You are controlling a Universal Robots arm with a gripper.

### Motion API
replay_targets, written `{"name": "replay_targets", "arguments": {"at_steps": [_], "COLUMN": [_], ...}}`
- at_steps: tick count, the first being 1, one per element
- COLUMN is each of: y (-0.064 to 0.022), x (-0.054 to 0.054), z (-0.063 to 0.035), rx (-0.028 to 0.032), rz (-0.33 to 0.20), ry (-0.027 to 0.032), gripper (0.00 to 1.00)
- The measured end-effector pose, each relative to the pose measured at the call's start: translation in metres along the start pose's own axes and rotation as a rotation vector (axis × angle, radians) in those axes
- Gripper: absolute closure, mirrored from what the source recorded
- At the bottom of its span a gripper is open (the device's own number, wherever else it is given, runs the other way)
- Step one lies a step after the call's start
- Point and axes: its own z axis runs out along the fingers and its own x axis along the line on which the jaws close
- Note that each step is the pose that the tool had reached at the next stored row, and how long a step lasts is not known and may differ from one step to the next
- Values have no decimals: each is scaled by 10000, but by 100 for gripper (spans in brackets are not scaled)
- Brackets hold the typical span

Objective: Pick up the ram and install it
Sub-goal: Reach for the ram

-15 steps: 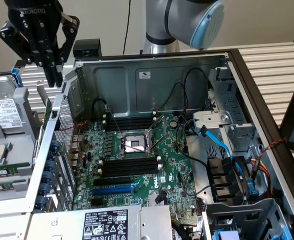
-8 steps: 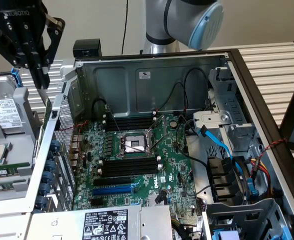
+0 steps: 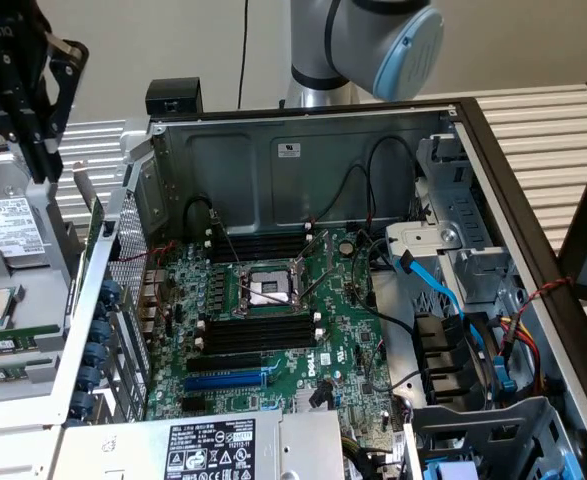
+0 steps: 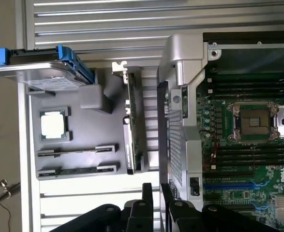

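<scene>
- "DELL" lettering stands in white on the green motherboard; the wrist view shows it too.
- Power supply label: small print and marks, too small to read.

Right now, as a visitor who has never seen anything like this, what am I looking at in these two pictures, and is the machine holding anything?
It is a robot arm rising behind an open computer. One picture comes from a camera off the arm. The other comes from a camera on the arm's wrist, looking down past its gripper, the black two-fingered claw. Beside the computer sits a grey tray with a hard drive, a processor chip and two memory sticks. The claw hangs above the tray, slightly open, holding nothing.
</scene>
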Motion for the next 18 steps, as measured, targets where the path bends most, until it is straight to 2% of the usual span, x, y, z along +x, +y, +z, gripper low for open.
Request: {"name": "replay_targets", "arguments": {"at_steps": [11,18], "y": [-37,-49], "x": [498,820], "z": [50,128], "rx": [0,7], "rz": [-1,-1], "ry": [0,0], "gripper": [78,78]}}
